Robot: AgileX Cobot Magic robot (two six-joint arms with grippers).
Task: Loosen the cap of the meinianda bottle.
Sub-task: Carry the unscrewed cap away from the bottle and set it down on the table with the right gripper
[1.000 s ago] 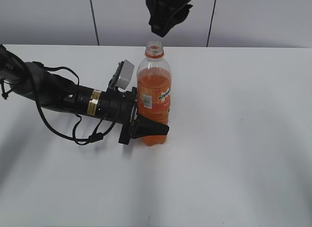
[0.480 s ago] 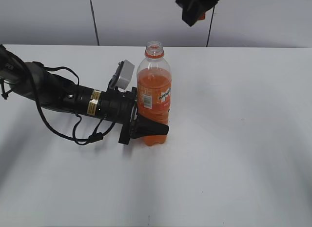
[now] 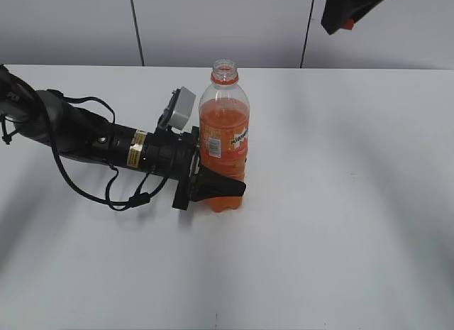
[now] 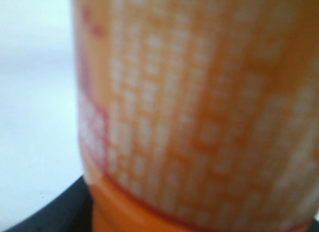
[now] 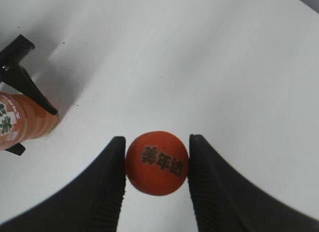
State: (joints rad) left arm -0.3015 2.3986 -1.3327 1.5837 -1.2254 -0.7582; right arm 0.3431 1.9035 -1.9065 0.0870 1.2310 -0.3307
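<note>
Cap (image 5: 157, 162): sitting pinched between the two dark ribbed fingers of the right hand (image 5: 156, 184), printed top facing the wrist camera, held high above the white tabletop (image 5: 209, 67) and well apart from the bottle.

Right hand in the exterior view (image 3: 340, 19): hanging at the top right edge, mostly cut off by the frame, showing only a small orange spot of the cap (image 3: 347, 23) at its tip.

Meinianda bottle (image 3: 223, 138): standing upright near the middle of the tabletop (image 3: 340, 202), neck open and uncapped, orange ring showing just under the mouth, soda reaching partway up the shoulder.

Left hand (image 3: 213, 187): lying low along the tabletop from the left, closing on the lower body of the bottle, one dark finger wrapping across its front near the base.

Left wrist view: filling almost entirely with the blurred orange label of the bottle (image 4: 199, 107), white print too soft to read, a dark curved edge showing at the bottom left.

Right wrist view, left edge: catching a slice of the bottle (image 5: 20, 123) and the dark tips of the left hand (image 5: 27, 90) around it, both cut off by the frame.

Hard to make out: how the far finger of the left hand is meeting the back of the bottle, hidden behind it.
</note>
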